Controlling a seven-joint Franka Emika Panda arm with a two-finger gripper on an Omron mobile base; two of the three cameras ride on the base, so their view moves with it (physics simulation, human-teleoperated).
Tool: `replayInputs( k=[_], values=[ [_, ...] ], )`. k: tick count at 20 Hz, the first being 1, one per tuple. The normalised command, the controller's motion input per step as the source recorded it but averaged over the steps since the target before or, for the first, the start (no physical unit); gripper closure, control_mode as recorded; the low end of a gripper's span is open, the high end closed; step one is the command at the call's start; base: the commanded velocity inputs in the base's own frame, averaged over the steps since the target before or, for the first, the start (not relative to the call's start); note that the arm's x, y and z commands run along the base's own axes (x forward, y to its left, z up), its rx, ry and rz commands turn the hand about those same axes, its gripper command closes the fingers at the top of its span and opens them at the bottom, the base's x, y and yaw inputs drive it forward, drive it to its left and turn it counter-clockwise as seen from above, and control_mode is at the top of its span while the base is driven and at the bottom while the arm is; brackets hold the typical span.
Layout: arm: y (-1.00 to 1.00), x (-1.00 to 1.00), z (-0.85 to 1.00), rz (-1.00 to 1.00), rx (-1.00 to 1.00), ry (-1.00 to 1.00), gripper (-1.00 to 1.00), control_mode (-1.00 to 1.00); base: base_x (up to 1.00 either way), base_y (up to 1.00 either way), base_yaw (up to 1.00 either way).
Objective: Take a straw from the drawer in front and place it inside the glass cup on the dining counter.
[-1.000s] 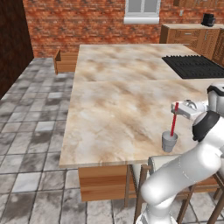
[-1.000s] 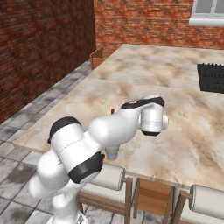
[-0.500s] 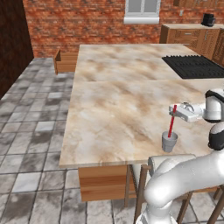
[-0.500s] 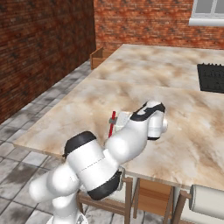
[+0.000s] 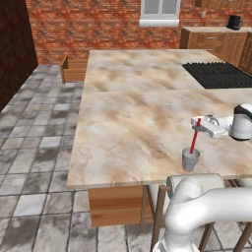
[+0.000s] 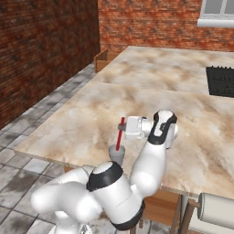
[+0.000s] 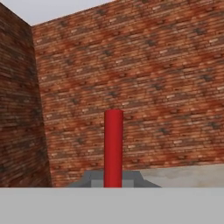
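Observation:
The red straw leans slightly, its lower end inside the small grey glass cup, which stands near the front edge of the marbled dining counter. My gripper reaches in sideways from the right and is shut on the straw's upper part. From the other side, the straw rises out of the cup with the gripper at its top. The hand view has the straw upright and close between the fingertips. The wooden drawer stands pulled out at the counter's far left end.
A black cooktop is inset at the counter's far right. Stools stand under the near edge. Brick walls close the room on the left and at the back. Grey tiled floor lies to the left of the island.
The arm's elbow has swung down and to the right and the hand has turned sideways. The straw stays in the cup, now leaning a little.

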Motion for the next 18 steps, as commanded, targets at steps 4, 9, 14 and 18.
replayInputs(
  k=[4, 9, 14, 18],
  values=[
    [-0.01, 0.03, -0.05, 0.00, 0.00, -0.04, 1.00, -1.00, 0.00, 0.00, 0.00],
    [0.00, 0.00, -0.11, 0.00, 0.00, -0.02, 1.00, -1.00, 0.00, 0.00, 0.00],
    [0.00, 0.00, -0.15, 0.00, 0.00, 0.00, 1.00, -1.00, 0.00, 0.00, 0.00],
    [0.00, 0.07, -0.13, 0.00, 0.00, 0.00, 1.00, -1.00, 0.00, 0.00, 0.00]
  ],
)
